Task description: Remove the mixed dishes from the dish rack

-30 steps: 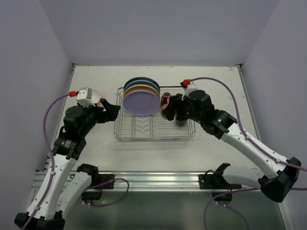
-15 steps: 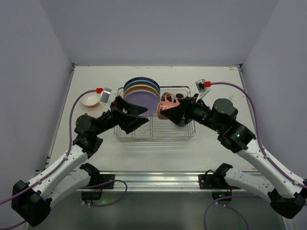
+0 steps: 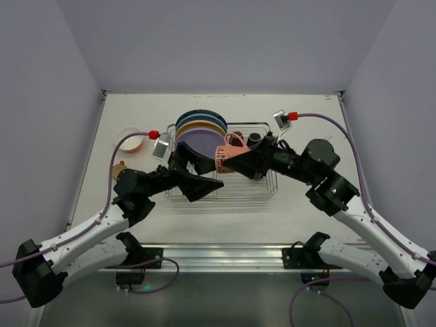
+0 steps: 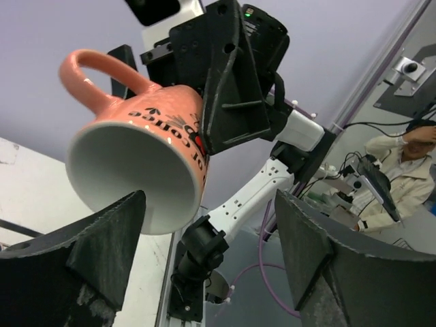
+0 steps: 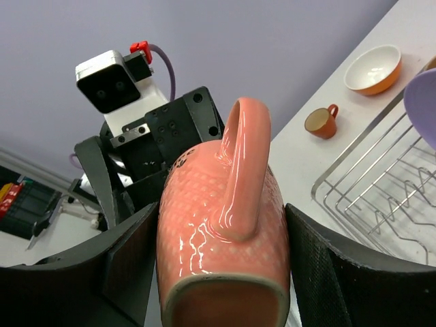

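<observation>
Left hand [image 3: 204,174] newly around pink cup [image 3: 230,154], seemingly

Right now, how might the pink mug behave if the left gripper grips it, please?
The pink mug looks glossy, so probably slippery. Seemingly rigid ceramic, likely chippable. Pinched across its round body by the right gripper, it might twist.

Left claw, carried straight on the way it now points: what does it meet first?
Most likely the pink cup, which the right claw holds out with its open mouth turned toward the left claw. How much gap remains is hard to judge.
</observation>
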